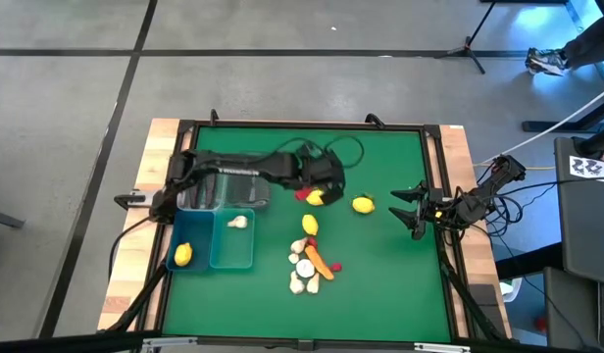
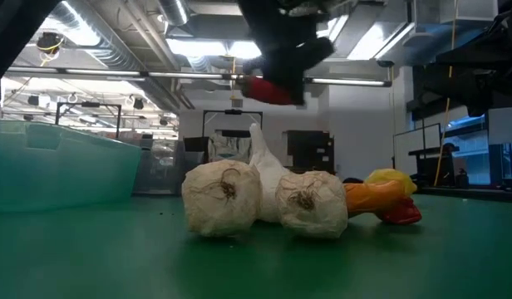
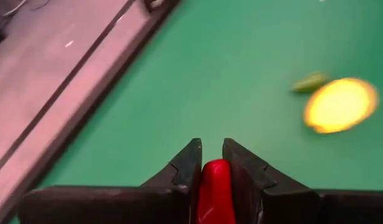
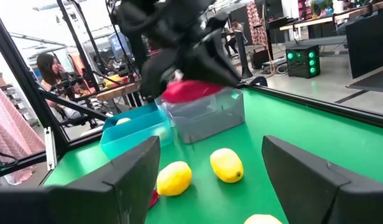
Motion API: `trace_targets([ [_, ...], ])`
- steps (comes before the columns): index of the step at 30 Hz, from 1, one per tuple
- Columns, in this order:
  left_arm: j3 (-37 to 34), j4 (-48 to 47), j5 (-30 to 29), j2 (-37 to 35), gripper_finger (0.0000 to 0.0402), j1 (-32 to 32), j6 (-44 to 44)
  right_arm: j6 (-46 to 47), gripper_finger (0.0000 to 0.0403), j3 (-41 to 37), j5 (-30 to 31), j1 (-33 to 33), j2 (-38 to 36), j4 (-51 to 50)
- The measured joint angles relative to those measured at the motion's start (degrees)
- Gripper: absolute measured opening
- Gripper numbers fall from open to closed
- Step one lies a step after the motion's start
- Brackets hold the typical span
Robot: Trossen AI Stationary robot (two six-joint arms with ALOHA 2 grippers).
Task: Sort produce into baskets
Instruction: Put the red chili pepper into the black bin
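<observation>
Binned: yellow lemon (image 1: 183,254), white garlic bulb (image 1: 238,222). My left jaws (image 3: 211,163) pinching red pepper (image 3: 214,186), mid-worktop. Right jaws (image 1: 412,209) spread, idle at 3 o'clock. Pile (image 1: 310,265) at 6 o'clock unsorted.

Garlic (image 1: 239,222) in basket (image 1: 231,257), left.

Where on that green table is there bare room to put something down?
The far strip of the green table behind the left pincer is bare, as is the near right corner. The middle is crowded: a produce pile, lemons, and baskets at left.
</observation>
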Motion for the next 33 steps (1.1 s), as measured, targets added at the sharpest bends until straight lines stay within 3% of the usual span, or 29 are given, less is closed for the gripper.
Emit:
trace_targets([
  [4, -3.8, -2.6, -1.5, -3.8, 0.0061, 3.2, -1.2, 0.0, 0.0280, 0.0, 0.0, 0.0, 0.0, 0.0],
  [9, -15.7, -2.1, -1.5, -11.5, 0.0068, 6.7, -6.0, 0.0, 0.0280, 0.0, 0.0, 0.0, 0.0, -0.1],
  [17, -40.8, 7.9, -4.5, -28.5, 0.0063, 9.0, -19.2, -0.2, 0.0280, 0.0, 0.1, 0.0, 0.0, -0.2],
  [21, -50.4, 16.6, -6.8, -33.8, 0.0067, 9.5, -23.7, -0.2, 0.0280, 0.0, 0.1, 0.0, 0.0, -0.2],
  [26, -55.7, 21.5, -7.2, -34.6, 0.0068, 10.8, -25.6, -0.1, 0.0280, 0.0, 0.0, 0.0, 0.0, -0.1],
  [33, -57.0, 19.7, -7.4, -34.3, 0.0077, 12.0, -25.1, 0.0, 0.0280, 0.0, 0.0, 0.0, 0.0, 0.0],
])
